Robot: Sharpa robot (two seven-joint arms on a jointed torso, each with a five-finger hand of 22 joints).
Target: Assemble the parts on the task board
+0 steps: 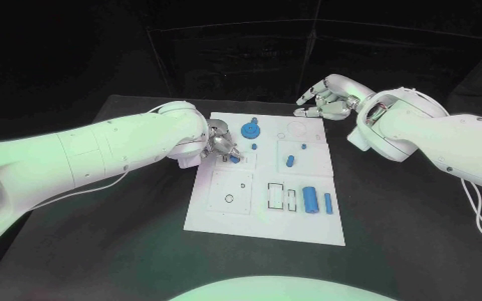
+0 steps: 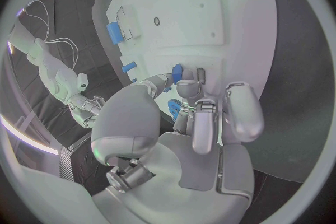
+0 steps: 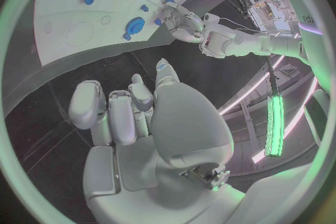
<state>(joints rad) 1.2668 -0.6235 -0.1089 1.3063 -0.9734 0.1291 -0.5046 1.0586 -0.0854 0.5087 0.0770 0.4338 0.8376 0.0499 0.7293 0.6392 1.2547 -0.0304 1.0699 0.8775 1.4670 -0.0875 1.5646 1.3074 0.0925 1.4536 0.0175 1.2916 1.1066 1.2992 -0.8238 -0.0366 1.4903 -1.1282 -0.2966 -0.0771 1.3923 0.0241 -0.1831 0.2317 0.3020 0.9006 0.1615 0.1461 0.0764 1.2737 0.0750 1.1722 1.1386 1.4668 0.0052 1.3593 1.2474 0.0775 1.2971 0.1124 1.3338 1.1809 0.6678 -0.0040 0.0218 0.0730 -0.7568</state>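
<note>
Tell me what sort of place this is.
Probably a robotics lab test cell: a black table walled by dark curtains, a white task board with small blue parts, and equipment racks at the rim of the right wrist view.

Task board (image 1: 256, 207): smooth white plastic-looking plate, matt. Parts (image 1: 311, 200): smooth blue plastic. Table (image 1: 120, 245): matt black, cloth-like surface. Left hand (image 2: 192, 117), right hand (image 3: 133, 112): silver, satin metallic finish. Arm shells (image 1: 100, 151): glossy white plastic.

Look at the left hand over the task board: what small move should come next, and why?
Probably lower the left hand a little to seat the small blue part it pinches at its fingertips, since that part is still held above the task board. The right hand hovers off the board's far edge, holding nothing.
</note>
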